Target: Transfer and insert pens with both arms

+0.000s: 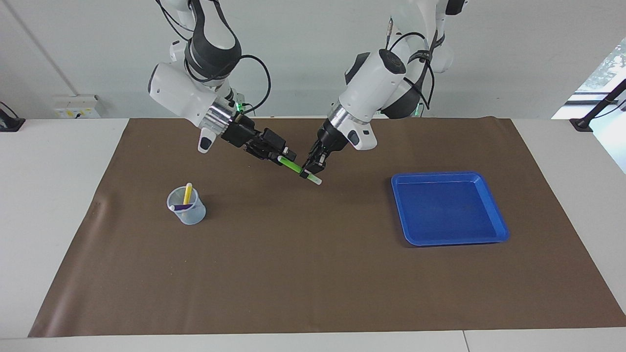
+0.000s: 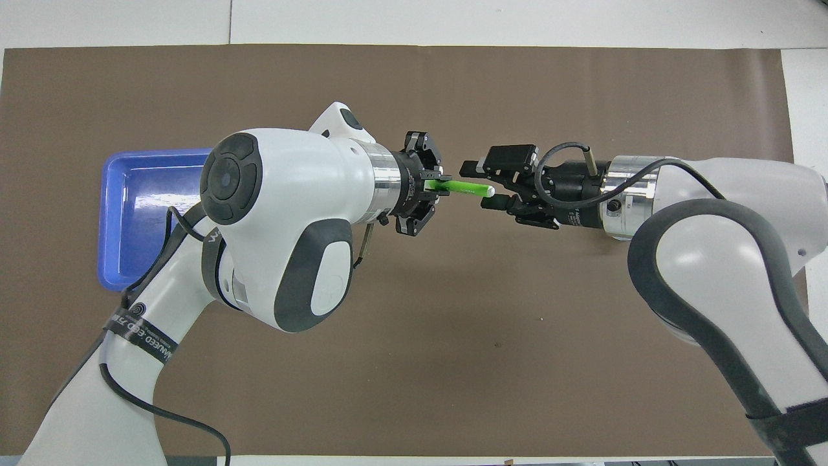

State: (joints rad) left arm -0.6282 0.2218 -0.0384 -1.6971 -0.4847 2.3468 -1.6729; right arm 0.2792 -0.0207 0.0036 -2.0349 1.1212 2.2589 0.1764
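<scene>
So you've got the green pen (image 1: 295, 168) up in the air over the middle of the brown mat (image 1: 313, 274), tilted, with both grippers on or at it; the left gripper (image 1: 313, 168) is clamped on it near the pale cap end, and the facing view shows that cap poking out below its fingers; the right gripper (image 1: 281, 155) sits at the pen's other end, and from the overhead view its fingers (image 2: 498, 202) look spread either side of the tip rather than pinching it. The clear cup (image 1: 187, 208), toward the right arm's end, holds the yellow pen (image 1: 187, 193) and purple pen (image 1: 183, 207); you only see that in the facing view, since the right arm hides the cup from overhead. The blue tray (image 1: 450, 230) sits toward the left arm's end.
</scene>
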